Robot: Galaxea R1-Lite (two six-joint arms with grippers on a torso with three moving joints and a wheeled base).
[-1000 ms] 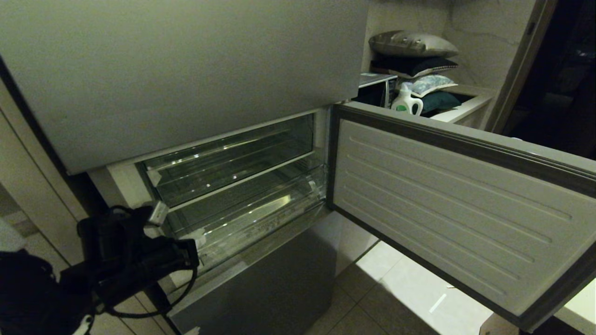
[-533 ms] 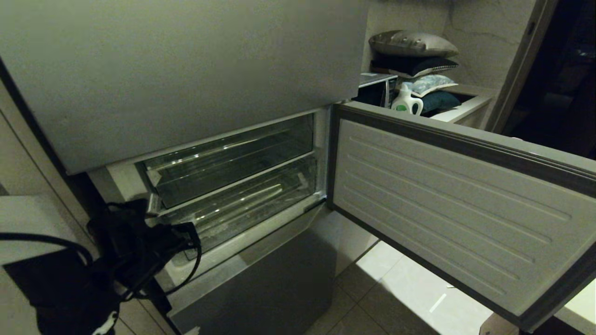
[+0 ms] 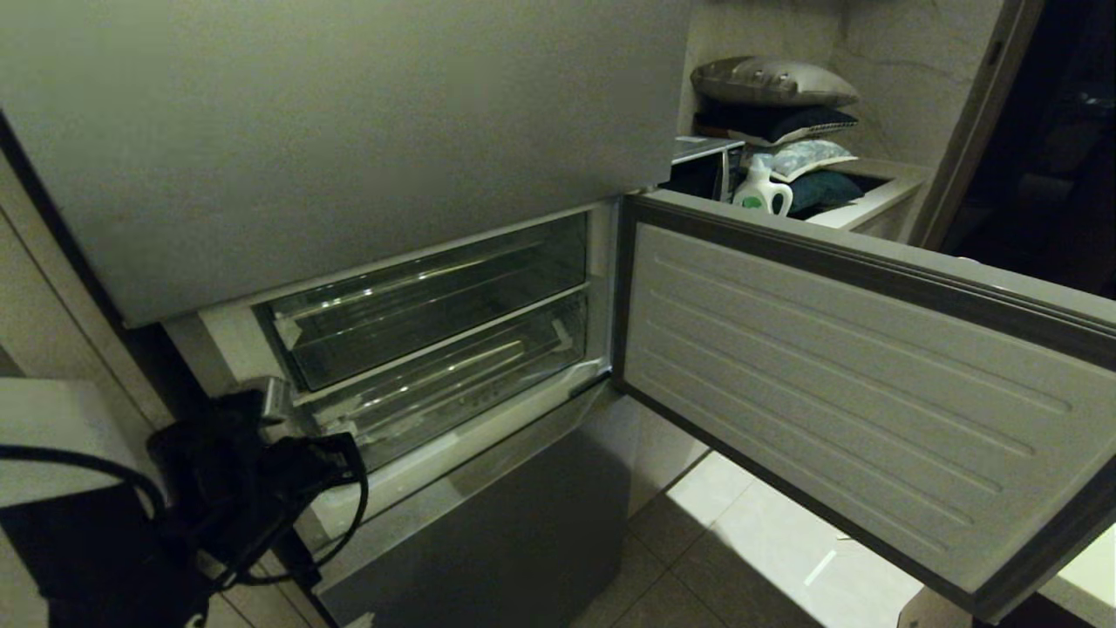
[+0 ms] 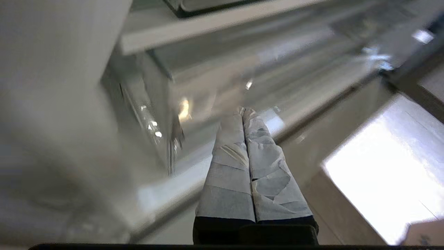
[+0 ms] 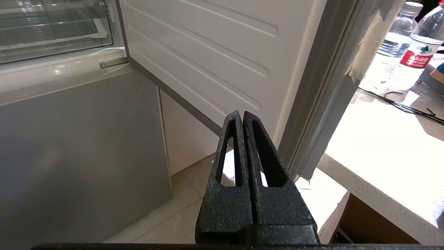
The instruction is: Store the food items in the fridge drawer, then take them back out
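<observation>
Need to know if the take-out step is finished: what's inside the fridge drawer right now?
Through the clear front of the fridge drawer only its ribbed floor and glare show; no food is visible. Its left end is hidden behind the left gripper.

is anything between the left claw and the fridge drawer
Nothing visible. The left claw, shut, sits right at the front left corner of the fridge drawer, with only open air in between. The fridge door hangs open off to the right.

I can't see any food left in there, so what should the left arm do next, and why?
Probably draw the left gripper back from the fridge drawer. Its fingers are shut on nothing, the drawer looks pushed in and empty, and the fridge door stands open.
</observation>
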